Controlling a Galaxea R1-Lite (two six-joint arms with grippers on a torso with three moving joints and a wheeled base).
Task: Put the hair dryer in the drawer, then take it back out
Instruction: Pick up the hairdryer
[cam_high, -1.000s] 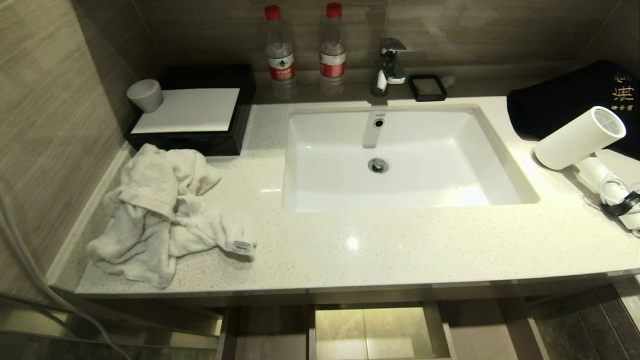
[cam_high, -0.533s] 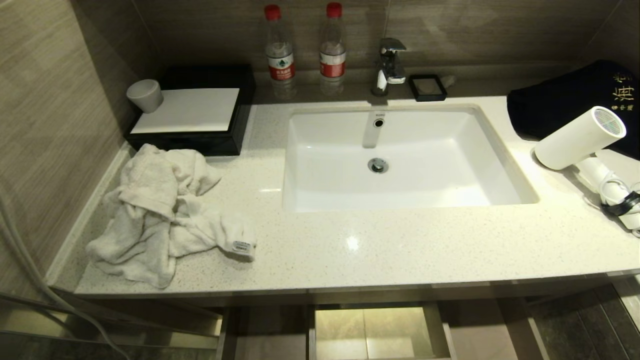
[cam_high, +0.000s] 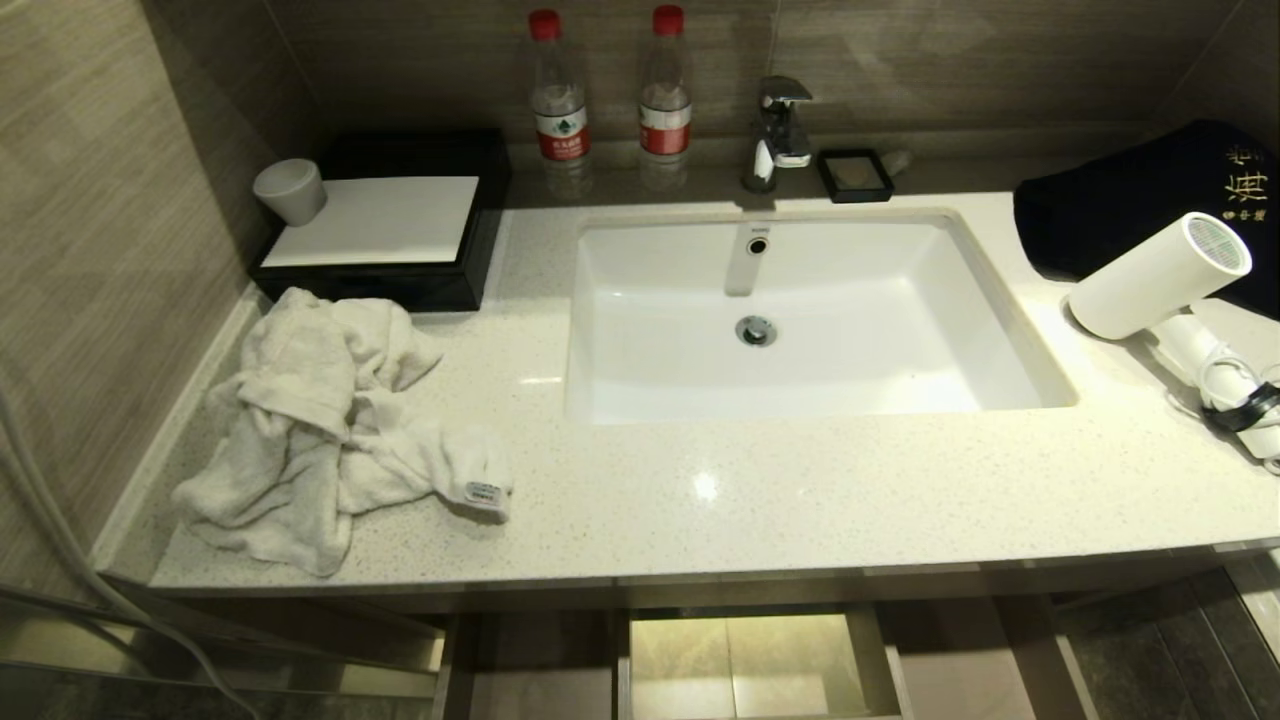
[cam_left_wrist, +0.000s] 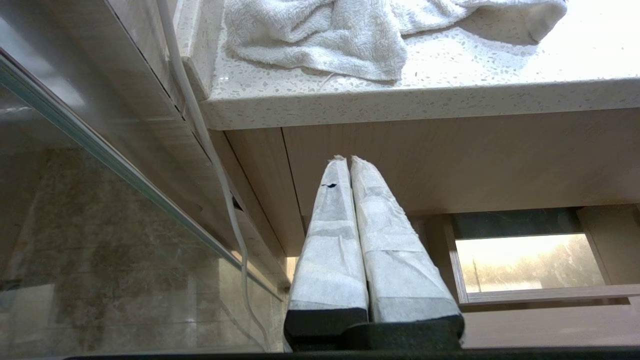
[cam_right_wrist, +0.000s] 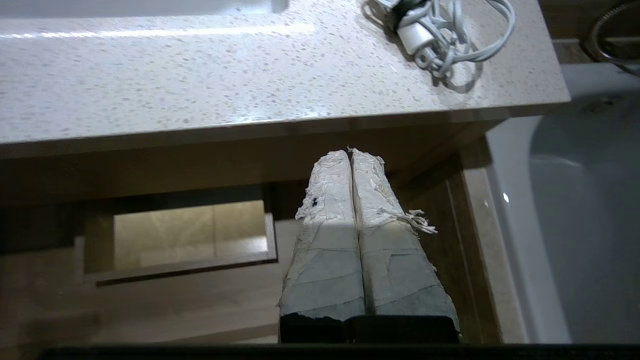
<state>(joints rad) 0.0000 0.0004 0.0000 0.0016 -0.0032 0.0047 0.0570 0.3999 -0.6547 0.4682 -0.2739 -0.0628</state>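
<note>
The white hair dryer (cam_high: 1155, 277) lies on the counter at the far right, barrel toward the wall, handle and strapped cord toward the front edge. Its coiled cord (cam_right_wrist: 440, 30) shows in the right wrist view. Below the counter's front edge the wood-grain drawer (cam_high: 950, 660) stands pulled out, with a boxed cutout at mid-back. My right gripper (cam_right_wrist: 350, 151) is shut and empty, below the counter's right end over the drawer (cam_right_wrist: 200, 300). Shut and empty too, my left gripper (cam_left_wrist: 348, 159) hangs under the counter's left end. Neither arm shows in the head view.
A crumpled white towel (cam_high: 320, 420) lies at the counter's left, the sink (cam_high: 1010, 300) in the middle. Two bottles (cam_high: 560, 100), a faucet (cam_high: 780, 130), a black tray (cam_high: 400, 285) and a dark bag (cam_high: 1130, 200) stand along the back. Glass panel (cam_left_wrist: 100, 225) on the left, white fixture (cam_right_wrist: 575, 200) on the right.
</note>
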